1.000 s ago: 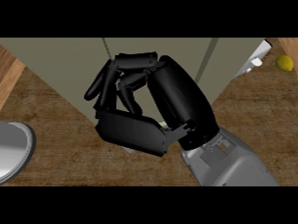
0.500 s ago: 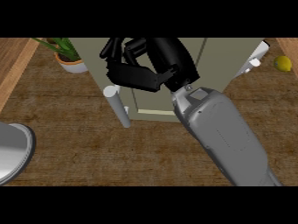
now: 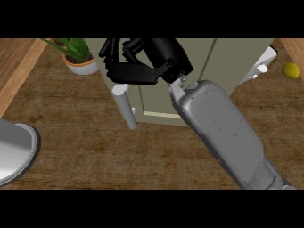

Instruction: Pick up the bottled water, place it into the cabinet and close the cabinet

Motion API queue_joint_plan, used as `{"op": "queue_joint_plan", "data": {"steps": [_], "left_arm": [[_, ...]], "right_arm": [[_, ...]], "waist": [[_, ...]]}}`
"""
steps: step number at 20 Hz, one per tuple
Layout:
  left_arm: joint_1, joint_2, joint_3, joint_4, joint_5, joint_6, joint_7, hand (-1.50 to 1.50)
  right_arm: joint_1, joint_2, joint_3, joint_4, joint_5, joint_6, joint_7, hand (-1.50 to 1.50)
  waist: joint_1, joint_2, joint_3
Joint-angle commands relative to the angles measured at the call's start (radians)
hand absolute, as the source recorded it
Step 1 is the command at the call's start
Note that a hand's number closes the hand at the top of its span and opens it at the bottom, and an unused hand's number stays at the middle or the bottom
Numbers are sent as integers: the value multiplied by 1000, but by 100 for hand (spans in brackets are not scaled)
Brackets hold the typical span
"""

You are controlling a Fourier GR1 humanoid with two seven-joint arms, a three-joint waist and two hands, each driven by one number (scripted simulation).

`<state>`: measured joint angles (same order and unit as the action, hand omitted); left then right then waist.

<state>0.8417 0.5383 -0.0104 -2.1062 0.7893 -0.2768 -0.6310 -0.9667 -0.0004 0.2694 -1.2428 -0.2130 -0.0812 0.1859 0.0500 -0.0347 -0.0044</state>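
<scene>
Wooden bench (image 3: 82, 133), cabinet (image 3: 233, 58) at frame top. My right hand (image 3: 137, 67) is hovering curled, holding nothing I can see, over it; cabinet door handle just lower left, long axis upright.

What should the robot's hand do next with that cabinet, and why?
Probably swing the door shut. The right hand is at the cabinet, fingers curled, and I can't see the bottle, so it may already be inside, or hidden in the hand.
</scene>
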Motion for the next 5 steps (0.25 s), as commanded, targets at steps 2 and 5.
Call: {"op": "queue_joint_plan", "data": {"steps": [2, 5], "left_arm": [[-21, -5, 11, 26, 1, -7, 3, 150], [-25, 1, 10, 16, 2, -20, 7, 150]], "right_arm": [[-34, -37, -83, 191, 34, -55, -8, 150], [-37, -50, -86, 225, 32, -39, -34, 150]], "waist": [[-9, 48, 3], [-2, 50, 3]]}}
